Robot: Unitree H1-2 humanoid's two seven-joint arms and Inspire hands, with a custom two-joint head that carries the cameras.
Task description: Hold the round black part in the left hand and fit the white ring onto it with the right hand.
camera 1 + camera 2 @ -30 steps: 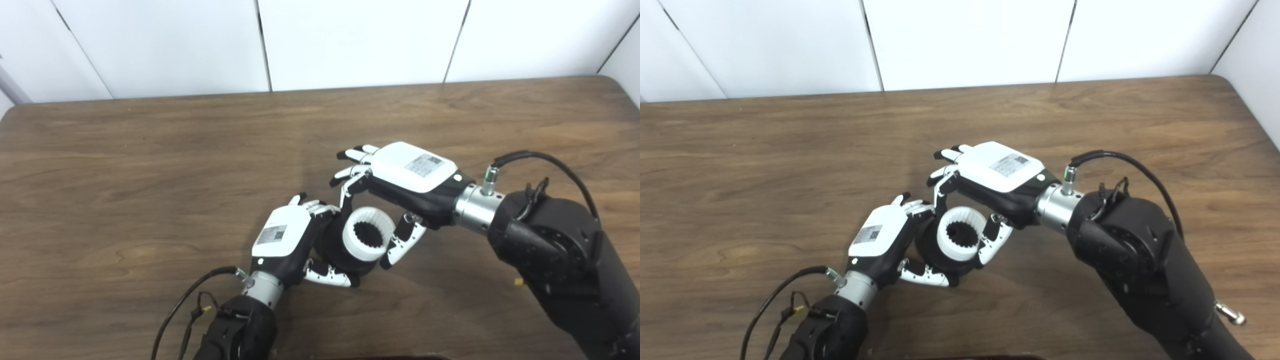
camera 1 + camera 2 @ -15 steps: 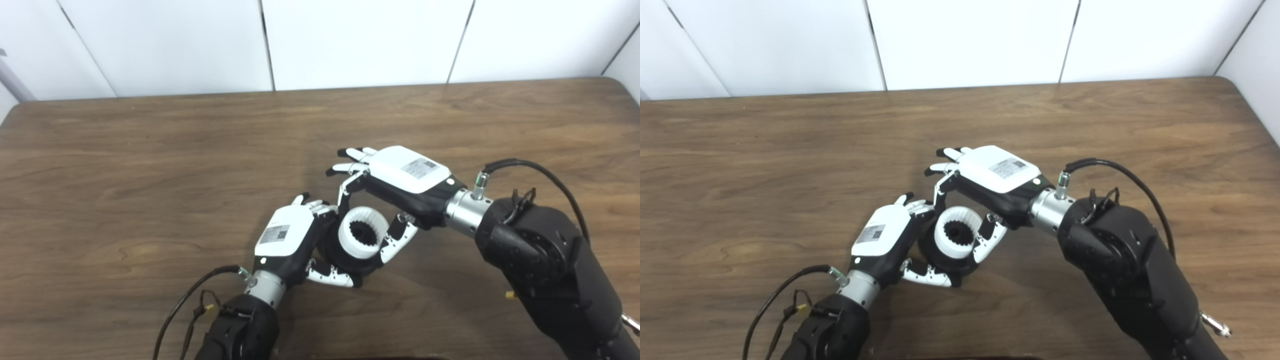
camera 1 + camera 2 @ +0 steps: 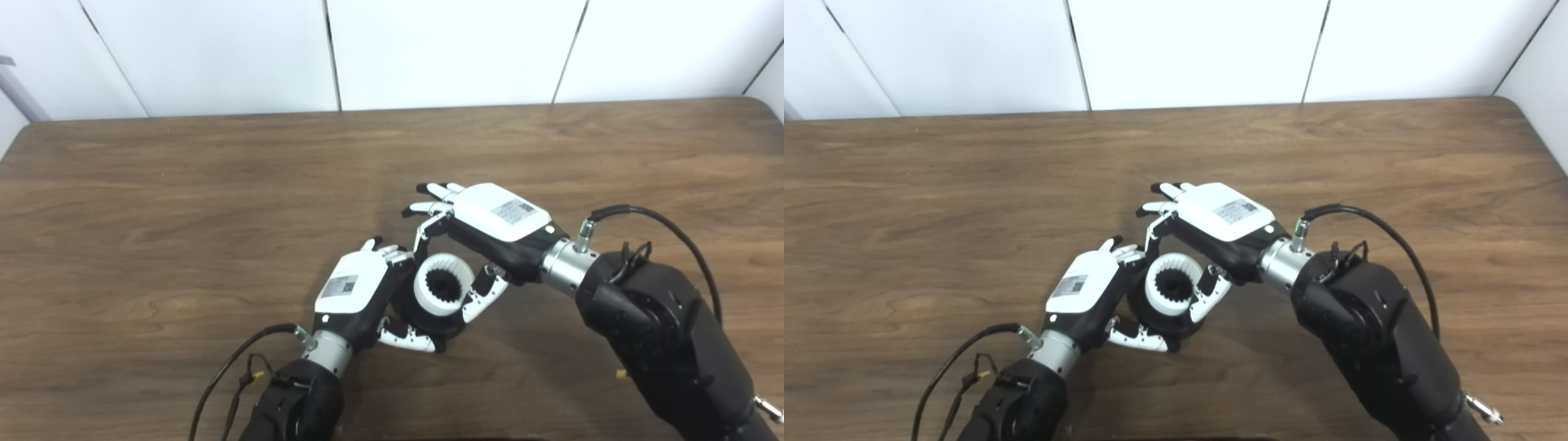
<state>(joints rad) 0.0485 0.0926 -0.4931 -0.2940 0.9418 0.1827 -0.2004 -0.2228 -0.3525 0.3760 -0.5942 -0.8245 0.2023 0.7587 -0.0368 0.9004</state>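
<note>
Left hand [image 3: 352, 293] and right hand [image 3: 499, 223] together, fingers [image 3: 484, 297] curled.

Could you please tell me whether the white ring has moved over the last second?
Yes. Against the wall seam, the ring has shifted slightly left with the right hand, towards the black part in the left hand.

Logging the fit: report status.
Left hand shut on round black part. Right hand shut on white ring, pressed against the part. Nothing in the way.
</note>
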